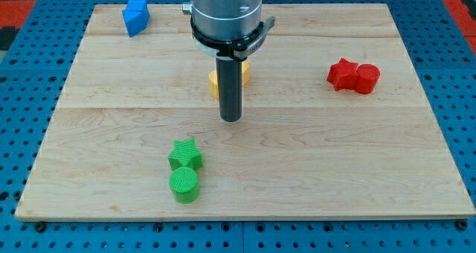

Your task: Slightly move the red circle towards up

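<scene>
Your dark rod's tip (231,119) rests mid-board, touching nothing, red circle block (367,79) well apart at its two o'clock, touching red star block (341,74), half-hidden yellow block (214,82) just behind rod.

The red circle (367,79) is a short, bright red cylinder standing upright on its flat base, its round top face turned towards the camera. It sits on the pale wooden board at the view's right, in the upper half, well in from the right edge. On its left side it touches a red star-shaped block (341,74) of the same colour and about the same height, so the two read almost as one shape. The circle lies a touch lower in the view than that star. My tip (231,119) is well apart from it, off to the view's left near the board's middle
</scene>
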You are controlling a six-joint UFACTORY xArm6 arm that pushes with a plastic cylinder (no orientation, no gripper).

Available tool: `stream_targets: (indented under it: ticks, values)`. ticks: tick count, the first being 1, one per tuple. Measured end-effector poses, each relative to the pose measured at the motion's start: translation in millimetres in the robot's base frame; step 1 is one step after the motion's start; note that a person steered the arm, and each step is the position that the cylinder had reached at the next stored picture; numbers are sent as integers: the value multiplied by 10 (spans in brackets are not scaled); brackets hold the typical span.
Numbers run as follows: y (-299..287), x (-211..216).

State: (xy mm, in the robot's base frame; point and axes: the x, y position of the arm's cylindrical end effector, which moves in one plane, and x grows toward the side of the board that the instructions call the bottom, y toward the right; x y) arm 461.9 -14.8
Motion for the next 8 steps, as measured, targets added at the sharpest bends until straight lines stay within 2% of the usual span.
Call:
stream_targets:
  ticks: [1,4,5,6,8]
  values:
    - [0,1]
    - [742,-40]
    - [1294,-408]
    - [1858,-548]
    - [2390,-459]
